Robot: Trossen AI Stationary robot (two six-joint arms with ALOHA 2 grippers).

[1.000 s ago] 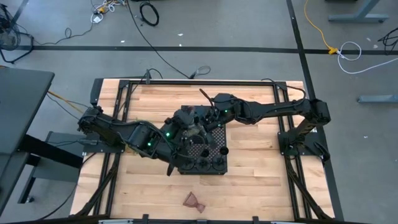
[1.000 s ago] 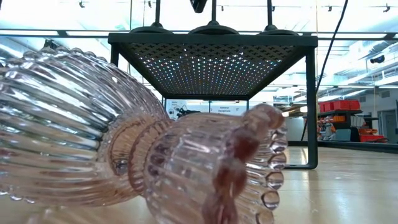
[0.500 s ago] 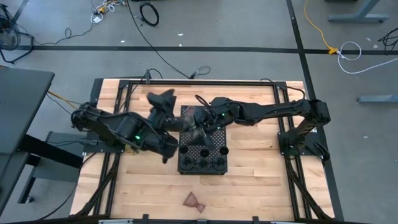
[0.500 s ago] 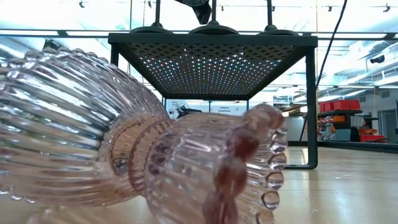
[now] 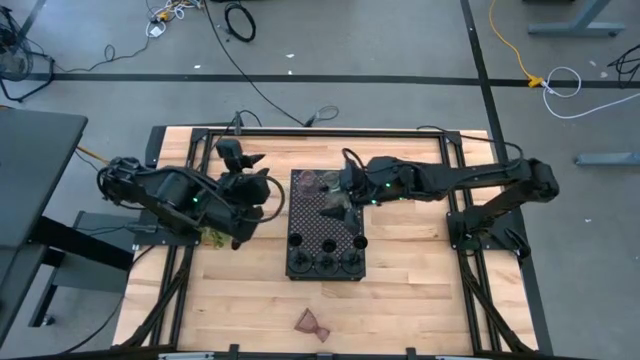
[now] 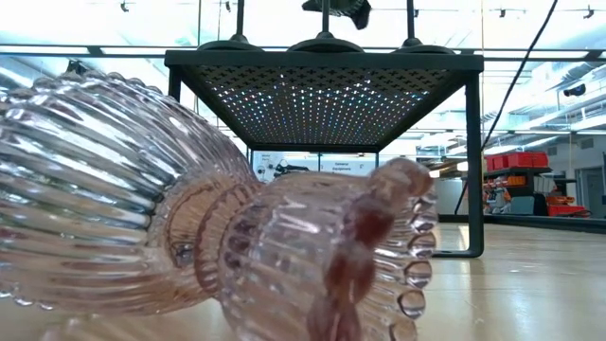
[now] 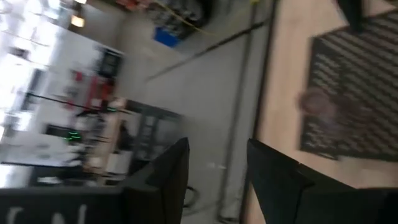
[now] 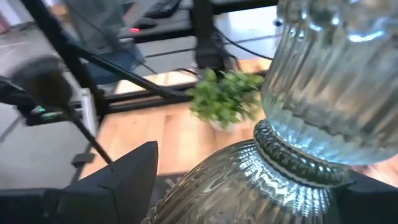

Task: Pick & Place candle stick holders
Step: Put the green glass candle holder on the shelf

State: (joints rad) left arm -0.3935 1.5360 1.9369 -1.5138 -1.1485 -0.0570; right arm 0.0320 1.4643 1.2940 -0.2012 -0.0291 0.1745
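Observation:
A black perforated tray (image 5: 310, 235) stands on legs mid-table. Three black stick holders (image 5: 325, 265) stand along its near edge, their disc bases (image 6: 322, 43) resting on the tray top. A pinkish glass cup (image 5: 312, 180) sits on the tray's far left corner. Another pinkish cup (image 5: 312, 322) lies on its side near the table's front edge, close up in the low view (image 6: 189, 237). My right gripper (image 5: 333, 203) holds a greenish ribbed glass cup (image 8: 311, 93) above the tray. My left gripper (image 5: 245, 158) is open left of the tray, with nothing between its fingers (image 7: 168, 174). My right gripper has the greenish cup's nearer bulb (image 8: 236, 186) between its two fingers, one on either side. The fingers come from the table's right, slanting a little downward. The cup is lifted clear of the tray and reaches forward past the fingertips, its waist (image 8: 298, 162) and other bulb beyond them.
A green plant sprig (image 5: 212, 238) lies on the table under my left arm, also seen in the right wrist view (image 8: 227, 96). Black frame rails (image 5: 300, 133) run along the table's edges. Bare wood (image 5: 420, 290) shows right of and in front of the tray.
My left gripper has drawn back from above the tray toward the table's left and far edges, rolling about its own line as it went. My right gripper has shifted a little toward the table's right with the greenish cup, which stays clear of the tray.

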